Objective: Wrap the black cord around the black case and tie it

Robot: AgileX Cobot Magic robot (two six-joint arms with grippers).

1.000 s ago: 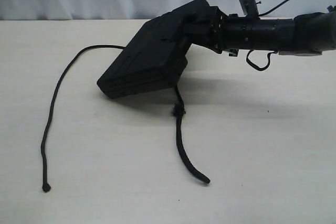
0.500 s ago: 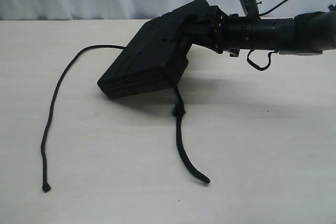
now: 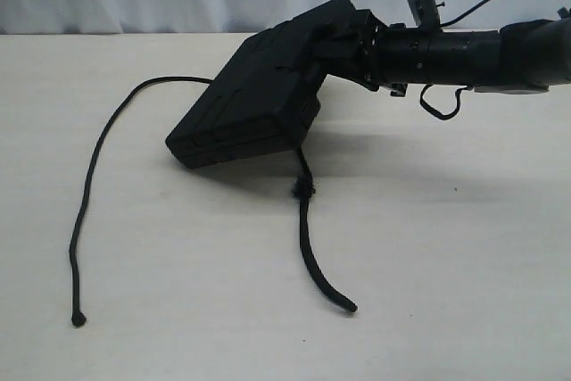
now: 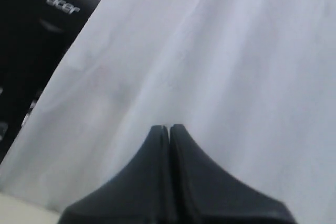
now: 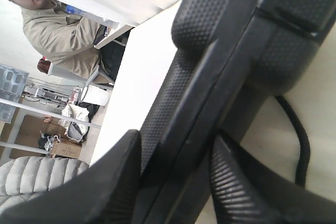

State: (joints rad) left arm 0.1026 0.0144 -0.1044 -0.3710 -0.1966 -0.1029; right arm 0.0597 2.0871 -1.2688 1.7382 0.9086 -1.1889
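Grips the black case (image 3: 259,100) by its raised end in the right jaws, tilted over the black cord (image 3: 303,229) beneath. Shows left jaws clenched empty, off-scene.

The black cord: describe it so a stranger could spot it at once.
On the pale table, the right end effector tips up a black case. The black cord trails from under it to both sides. Unlike the arm's cables, it lies on the tabletop, with a frayed knot.

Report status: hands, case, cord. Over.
Right hand clamped on black case, one end raised. Left hand shut, empty. Black cord runs under case, not wrapped.
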